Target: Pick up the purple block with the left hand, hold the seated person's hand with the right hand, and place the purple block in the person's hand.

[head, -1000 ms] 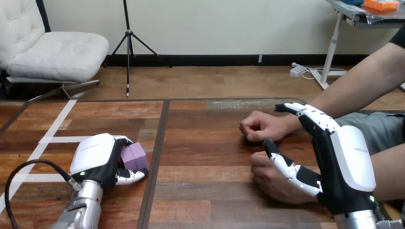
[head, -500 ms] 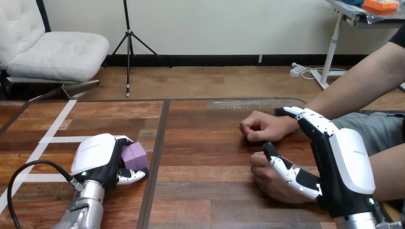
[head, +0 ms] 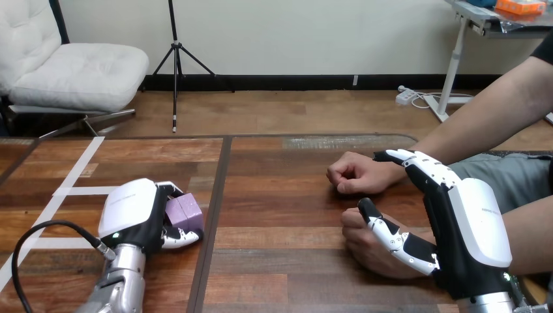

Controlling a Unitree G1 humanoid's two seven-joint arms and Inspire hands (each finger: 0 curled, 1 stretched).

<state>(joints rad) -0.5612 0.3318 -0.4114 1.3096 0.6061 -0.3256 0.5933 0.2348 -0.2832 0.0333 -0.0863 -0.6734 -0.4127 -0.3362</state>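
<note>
Wooden table (head: 280, 195) across the whole lower view, dark seam down its middle. Biggest on it, at the right: right hand (head: 469, 235), white back shell up, reaching in from the bottom corner. Fingers (head: 424, 163) out long and relaxed, clenched on nothing, tips up beside the wrist of the person's farther hand (head: 355, 173). Thumb (head: 391, 235) spread wide and stretched leftward over the top of the person's nearer hand (head: 368, 251). Touching or just above it? Cannot tell. No curl round either of the person's hands, no pinch.

Next in size, two forearms in from the right side: farther forearm (head: 482, 124) slanting down to the table, nearer forearm (head: 528, 235) low behind the robot's white shell. Both of the person's hands closed into loose fists, knuckles toward the table's middle, resting on the wood and near each other, the farther one just beyond the nearer.

Over at the left, smaller: left hand (head: 130, 208), low on the table, silver forearm behind it toward the bottom edge. Fingers and thumb wrapped round the purple block (head: 186, 210), block tucked against the palm on the hand's inner side. Lifted or resting on the wood: cannot tell. Well apart from the person's hands, seam in between.

Last, strips of white tape (head: 78, 169) on the table's left part, beyond and beside the left hand.
</note>
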